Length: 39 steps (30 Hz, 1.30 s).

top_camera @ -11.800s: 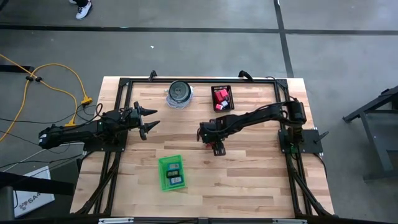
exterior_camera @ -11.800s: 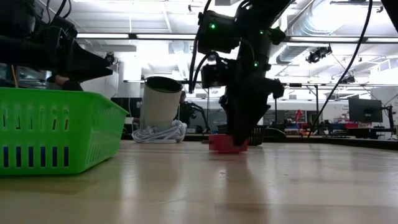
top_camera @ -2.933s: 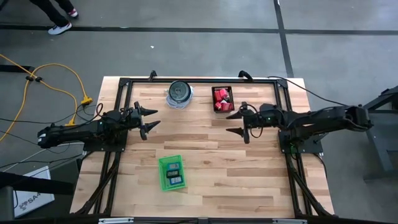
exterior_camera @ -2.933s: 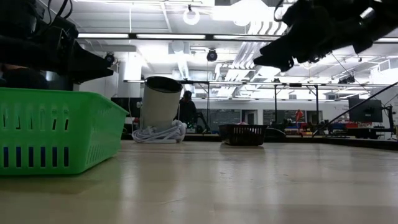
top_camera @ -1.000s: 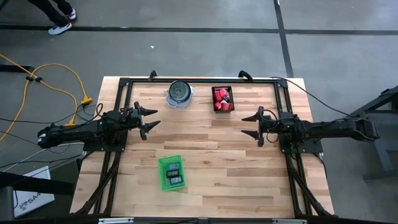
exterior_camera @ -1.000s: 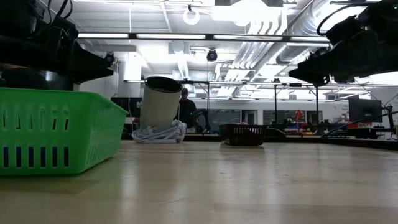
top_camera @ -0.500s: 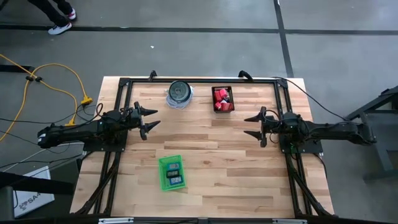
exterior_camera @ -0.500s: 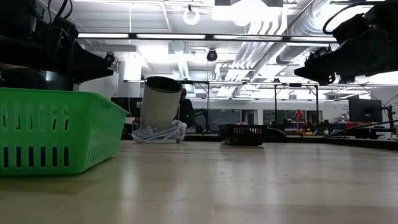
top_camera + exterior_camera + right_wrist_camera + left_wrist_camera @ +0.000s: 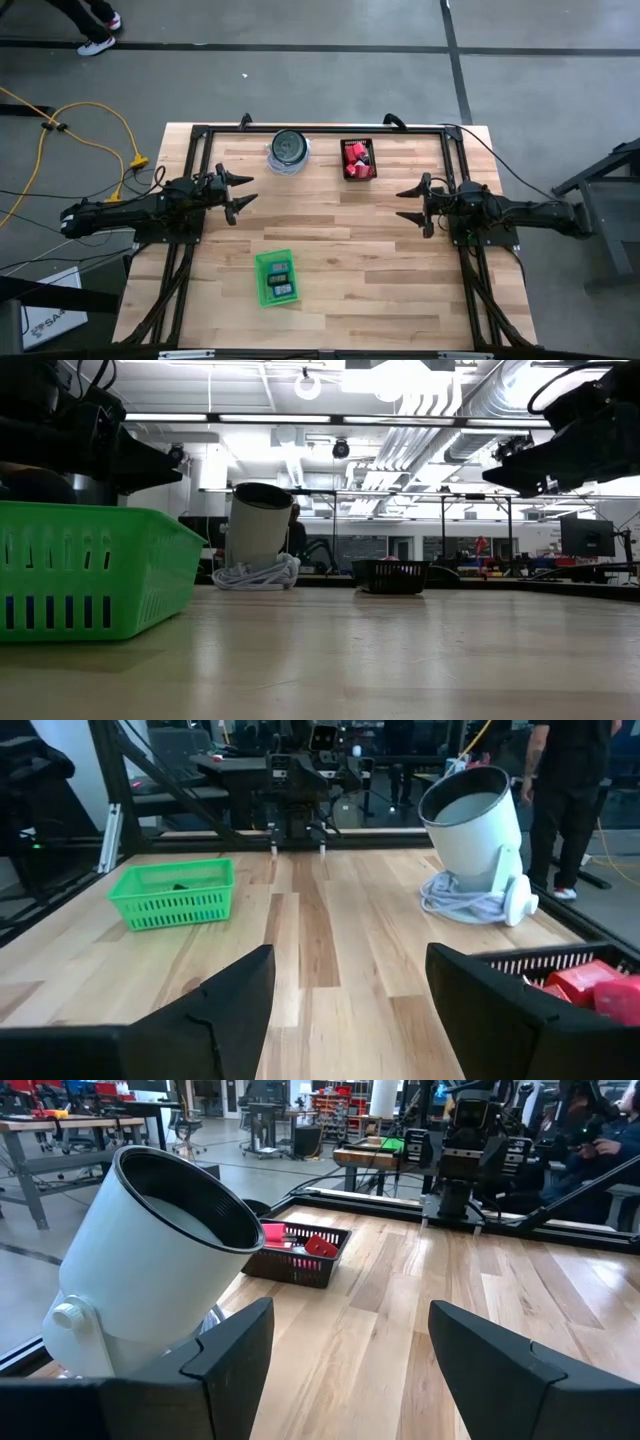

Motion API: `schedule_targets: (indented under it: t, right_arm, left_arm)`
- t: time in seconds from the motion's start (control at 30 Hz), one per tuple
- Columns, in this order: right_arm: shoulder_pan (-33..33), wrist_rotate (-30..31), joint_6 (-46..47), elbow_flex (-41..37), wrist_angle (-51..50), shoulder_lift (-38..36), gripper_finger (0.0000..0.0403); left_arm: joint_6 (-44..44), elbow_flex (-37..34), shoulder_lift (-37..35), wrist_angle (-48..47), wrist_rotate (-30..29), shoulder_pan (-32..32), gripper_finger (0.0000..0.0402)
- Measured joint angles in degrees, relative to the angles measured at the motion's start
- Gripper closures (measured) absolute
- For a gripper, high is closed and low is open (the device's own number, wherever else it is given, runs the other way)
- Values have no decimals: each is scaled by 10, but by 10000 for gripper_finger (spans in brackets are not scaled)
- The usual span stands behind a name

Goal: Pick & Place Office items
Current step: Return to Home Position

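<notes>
The office items lie in two places: red and pink blocks [image 9: 356, 160] rest in a small black basket [image 9: 371, 146] near the far edge, and blue and dark pieces [image 9: 281, 279] rest in the green tray [image 9: 262, 277] toward the near side. My left gripper [image 9: 248, 192] hovers open over the table's left part, pointing right. My right gripper [image 9: 399, 204] hovers open over the right part, pointing left, just near of the basket. The left wrist view shows the blocks [image 9: 312, 1244] in the basket ahead. The right wrist view shows blocks [image 9: 585, 982] close by.
A round white container [image 9: 288, 149] with a dark inside stands on a coiled white cord at the far edge, left of the basket. Bare wood [image 9: 330, 235] lies between the grippers. A dark frame [image 9: 320, 128] runs along the table's edges. A person [image 9: 560, 790] stands beyond the table.
My right gripper has drawn back a little toward the table's right edge, its arm folding in, and has stayed open. A red block has moved from the table into the black basket.
</notes>
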Motion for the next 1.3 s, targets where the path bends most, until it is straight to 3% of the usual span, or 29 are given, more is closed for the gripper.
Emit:
schedule_targets:
  t: [0.23, 1.3]
  right_arm:
    - [0, 23, 8, 0, -38, -35, 155]
    - [0, 16, -26, 0, -44, -33, 155]
  left_arm:
    - [0, 0, 0, 0, 0, 0, 143]
    - [0, 0, 0, 0, 0, 0, 143]
